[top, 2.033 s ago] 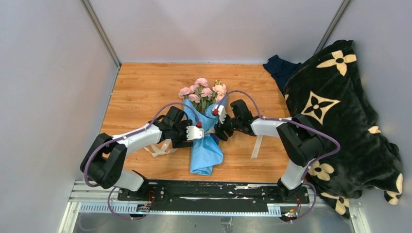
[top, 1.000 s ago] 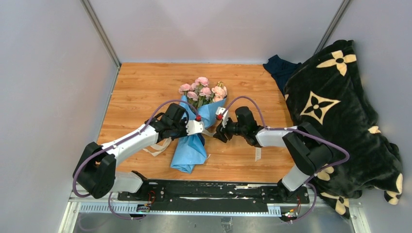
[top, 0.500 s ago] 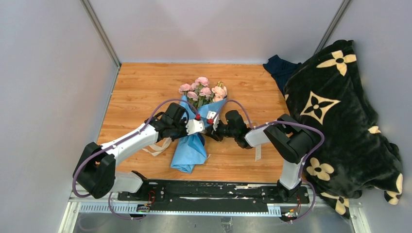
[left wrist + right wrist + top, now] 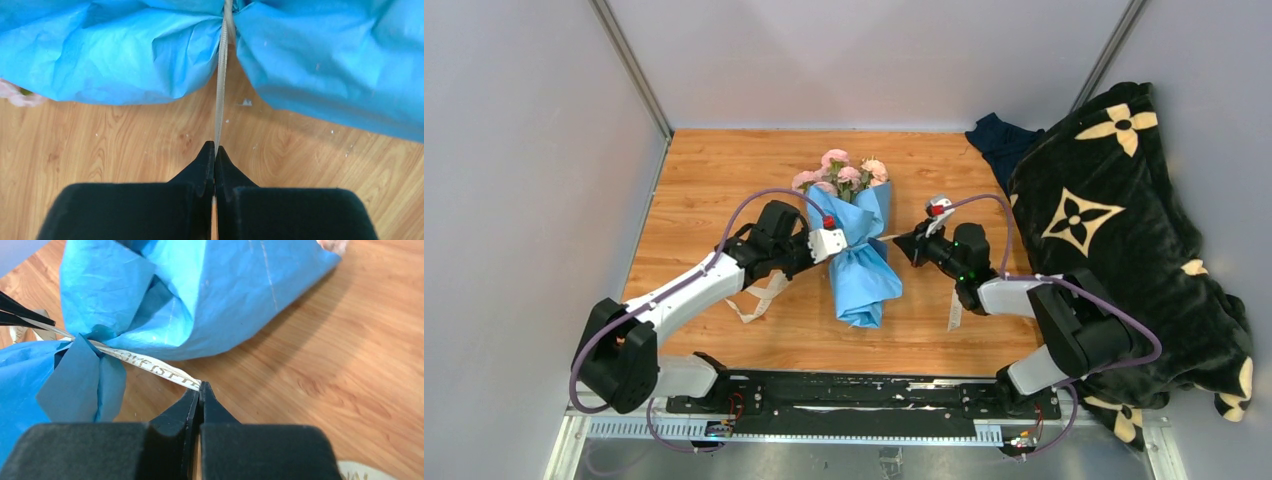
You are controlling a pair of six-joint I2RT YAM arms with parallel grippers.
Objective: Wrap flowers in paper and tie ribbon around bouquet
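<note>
The bouquet (image 4: pixel 859 245) lies mid-table: pink flowers (image 4: pixel 842 175) at the far end, light blue paper (image 4: pixel 864 280) cinched at its waist by the cream ribbon (image 4: pixel 155 369). My left gripper (image 4: pixel 822 245) sits just left of the waist, shut on one ribbon strand (image 4: pixel 220 80) that runs taut into the paper (image 4: pixel 125 55). My right gripper (image 4: pixel 901 243) sits just right of the waist, shut on the other strand, which pulls straight from the paper (image 4: pixel 200 295). In the right wrist view the left fingertips (image 4: pixel 25 317) show at the far side of the knot.
A loose ribbon tail (image 4: pixel 759 300) loops on the wood under my left arm, and another end (image 4: pixel 953 312) lies near my right arm. A black blanket with cream flower shapes (image 4: pixel 1124 240) piles along the right side beside a dark cloth (image 4: pixel 999 140). Grey walls enclose the table.
The right gripper closed on the ribbon and drew back to the right. The bouquet swung from leaning left to lying nearly straight and shifted right, with the ribbon pulled taut.
</note>
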